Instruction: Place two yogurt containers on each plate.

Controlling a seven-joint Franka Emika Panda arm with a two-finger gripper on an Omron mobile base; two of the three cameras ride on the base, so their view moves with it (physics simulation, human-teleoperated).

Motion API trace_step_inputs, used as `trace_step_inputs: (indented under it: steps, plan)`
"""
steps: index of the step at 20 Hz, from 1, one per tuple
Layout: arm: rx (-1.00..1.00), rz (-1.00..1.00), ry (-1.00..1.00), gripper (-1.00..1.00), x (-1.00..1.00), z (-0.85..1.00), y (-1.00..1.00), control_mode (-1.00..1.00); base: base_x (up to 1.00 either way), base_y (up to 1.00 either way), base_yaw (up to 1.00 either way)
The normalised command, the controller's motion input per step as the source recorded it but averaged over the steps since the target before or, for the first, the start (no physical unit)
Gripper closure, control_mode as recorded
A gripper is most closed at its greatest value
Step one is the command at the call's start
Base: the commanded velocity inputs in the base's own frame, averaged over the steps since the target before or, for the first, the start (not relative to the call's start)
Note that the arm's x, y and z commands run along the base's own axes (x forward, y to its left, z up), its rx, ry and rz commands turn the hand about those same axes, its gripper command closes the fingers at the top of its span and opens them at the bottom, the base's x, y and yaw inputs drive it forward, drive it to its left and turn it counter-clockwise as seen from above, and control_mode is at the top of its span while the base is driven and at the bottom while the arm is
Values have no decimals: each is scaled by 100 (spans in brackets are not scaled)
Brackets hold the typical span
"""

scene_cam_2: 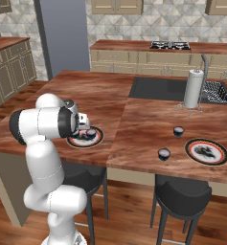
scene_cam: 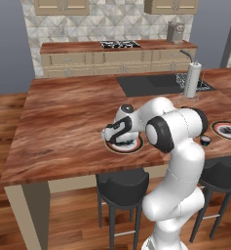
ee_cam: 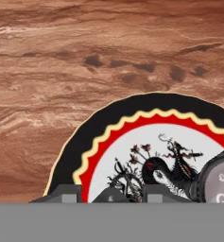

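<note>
The counter [scene_cam_2: 134, 119] spans the middle of the right base view. On it, at lower left, the near plate [scene_cam_2: 96, 139] carries one yogurt container [scene_cam_2: 91, 132], with the gripper [scene_cam_2: 81, 129] low over it. The far plate [scene_cam_2: 207, 151] at lower right is bare; two loose yogurt containers [scene_cam_2: 164, 153] and [scene_cam_2: 178, 130] sit just left of it, well right of the gripper. Its jaws are drawn narrow; whether they hold a cup, I cannot tell.
</note>
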Motion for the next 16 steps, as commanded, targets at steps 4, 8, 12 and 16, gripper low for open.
trace_step_inputs:
  steps: [4, 8, 12, 16]
  plan:
    - [0, 0, 0, 100, 10, -15, -7, -100, 0, 0, 0]
    - [0, 0, 0, 100, 23, -13, -10, -100, 0, 0, 0]
    - [0, 0, 0, -100, 11, -9, -2, -100, 0, 0, 0]
    - [4, 0, 0, -100, 10, 0, 0, -100, 0, 0, 0]
